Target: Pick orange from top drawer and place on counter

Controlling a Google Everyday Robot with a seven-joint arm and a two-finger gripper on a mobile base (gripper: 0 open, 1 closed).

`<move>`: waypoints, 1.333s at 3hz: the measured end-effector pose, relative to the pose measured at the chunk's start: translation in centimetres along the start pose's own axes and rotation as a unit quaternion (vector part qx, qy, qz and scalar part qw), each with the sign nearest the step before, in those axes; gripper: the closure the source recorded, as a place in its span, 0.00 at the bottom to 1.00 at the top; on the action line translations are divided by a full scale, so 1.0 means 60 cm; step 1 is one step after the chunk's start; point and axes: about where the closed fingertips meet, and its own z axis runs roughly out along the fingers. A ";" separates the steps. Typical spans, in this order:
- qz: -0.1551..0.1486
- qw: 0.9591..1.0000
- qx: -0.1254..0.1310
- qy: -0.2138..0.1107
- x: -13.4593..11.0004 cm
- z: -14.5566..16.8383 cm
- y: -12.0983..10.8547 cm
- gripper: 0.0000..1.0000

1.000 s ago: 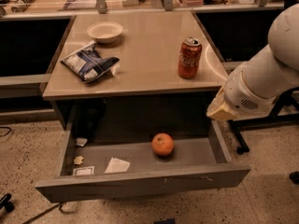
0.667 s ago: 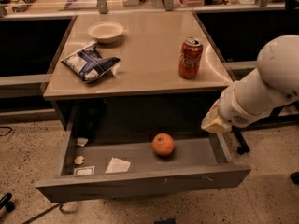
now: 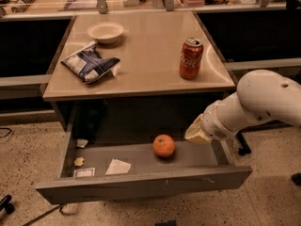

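The orange (image 3: 164, 145) lies on the floor of the open top drawer (image 3: 141, 182), right of the middle. The drawer is pulled out under the beige counter (image 3: 146, 55). My gripper (image 3: 196, 133) is at the end of the white arm coming in from the right. It hangs over the drawer's right part, just right of the orange and a little above it, not touching it. Only its pale end shows.
A red soda can (image 3: 191, 58) stands at the counter's right front. A blue chip bag (image 3: 90, 62) and a white bowl (image 3: 106, 32) are on its left. Paper scraps (image 3: 117, 166) lie on the drawer floor at the left. A chair wheel (image 3: 243, 150) is at the right.
The arm has moved left and down, bringing the gripper from beside the counter's right edge to over the drawer near the orange. The orange has not moved.
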 end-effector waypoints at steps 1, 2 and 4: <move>0.002 1.000 0.002 -0.029 -0.011 0.029 -0.007 0.57; 0.004 0.999 0.000 -0.049 -0.023 0.054 -0.010 0.50; 0.001 0.998 -0.010 -0.069 -0.040 0.090 -0.008 0.45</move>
